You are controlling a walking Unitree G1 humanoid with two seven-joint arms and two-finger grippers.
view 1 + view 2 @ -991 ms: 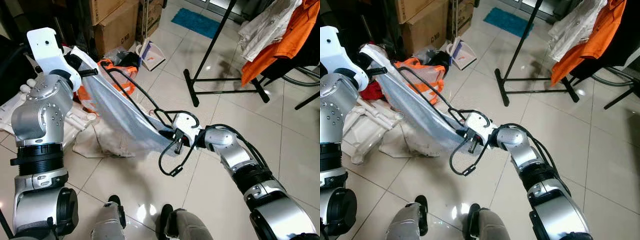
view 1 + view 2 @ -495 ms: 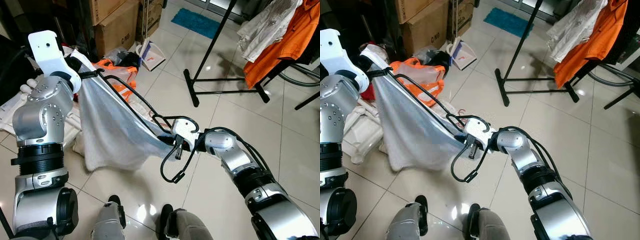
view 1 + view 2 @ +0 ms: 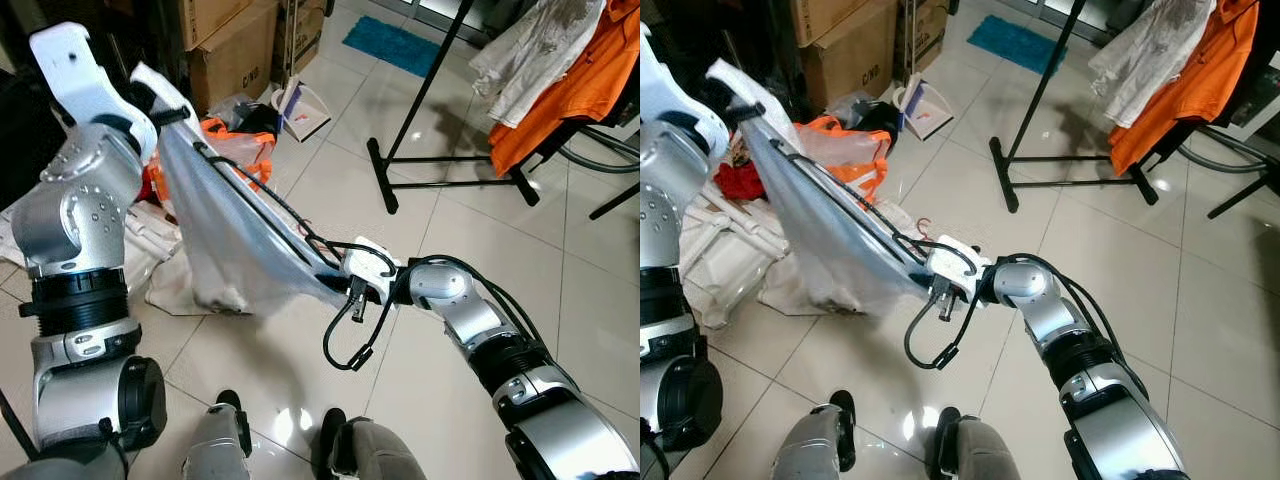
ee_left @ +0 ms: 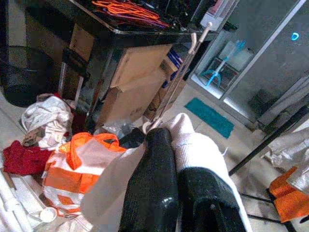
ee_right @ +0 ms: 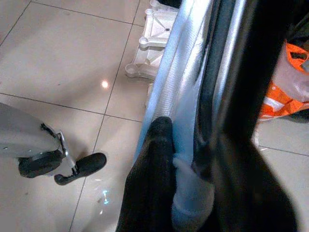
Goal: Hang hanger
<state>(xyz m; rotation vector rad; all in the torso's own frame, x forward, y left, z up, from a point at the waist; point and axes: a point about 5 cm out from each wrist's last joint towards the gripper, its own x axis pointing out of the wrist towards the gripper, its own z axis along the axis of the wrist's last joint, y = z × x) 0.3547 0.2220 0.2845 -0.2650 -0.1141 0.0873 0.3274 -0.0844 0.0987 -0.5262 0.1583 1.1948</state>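
We've got the garment stretched between our left gripper up left and right gripper at centre, clothes rack beyond, boxes behind.

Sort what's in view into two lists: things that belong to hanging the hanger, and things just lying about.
Part of the job:
- pale garment, stretched between both end effectors
- left end effector, shut on one end of it
- right end effector, shut on the other end
- black clothes rack

Lying about:
- orange-and-white bag
- cardboard boxes
- teal mat
- red cloth
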